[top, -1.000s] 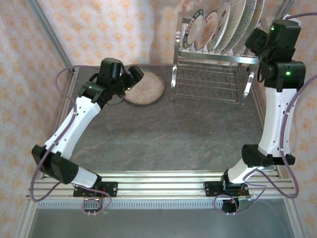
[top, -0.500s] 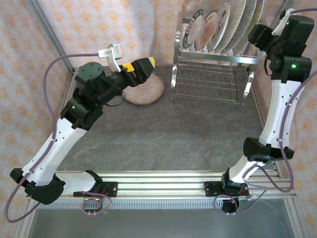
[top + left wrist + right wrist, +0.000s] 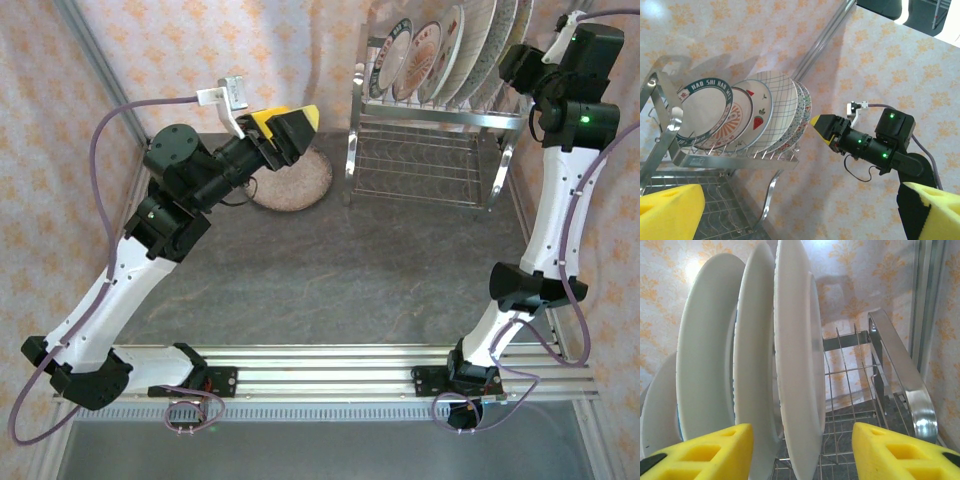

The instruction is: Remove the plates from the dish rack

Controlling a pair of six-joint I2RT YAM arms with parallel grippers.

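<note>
Straddling the end plate (image 3: 795, 340), upright in the dish rack (image 3: 900, 375) slots, my right claw (image 3: 801, 440) stands apart, not yet touching it. Next, I judge: clamp its rim, lift straight up. My left claw (image 3: 802, 200) hangs wide apart, empty.

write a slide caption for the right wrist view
Right end effector open astride the end plate standing upright in the chrome dish rack.
</note>
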